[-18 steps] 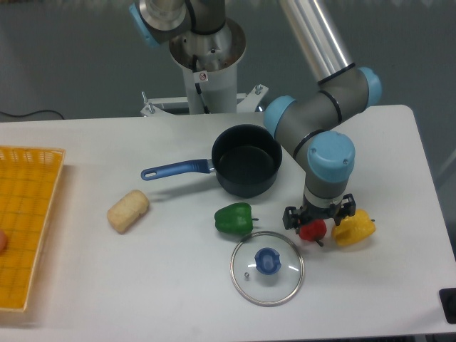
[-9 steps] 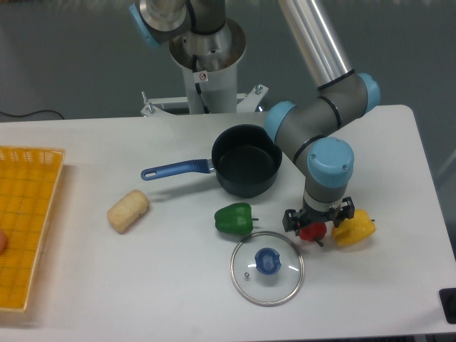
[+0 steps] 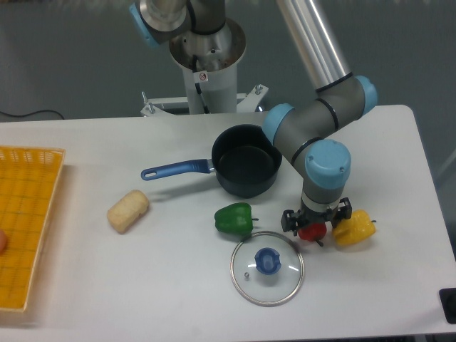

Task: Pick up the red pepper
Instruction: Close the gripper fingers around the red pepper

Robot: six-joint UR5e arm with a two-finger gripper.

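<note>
1. White table fills the frame under a grey backdrop, with the robot base at upper centre.
2. Red pepper lies at lower right of centre, mostly hidden directly beneath the gripper; only its lower part shows, so its long axis cannot be told.
3. Gripper points straight down over the pepper, a finger at each side. The fingers are open and do not press on it.
4. Judgement: the pepper sits between the fingers, so the next move calls for a firm close, then a straight lift.
5. Yellow pepper lies just beside on the right, a risk of being nudged.
6. Glass lid lies just below left; green pepper further left.
7. Pot, above, appears empty.
8. Yellow basket, at far left, shows an orange object at its edge.
</note>
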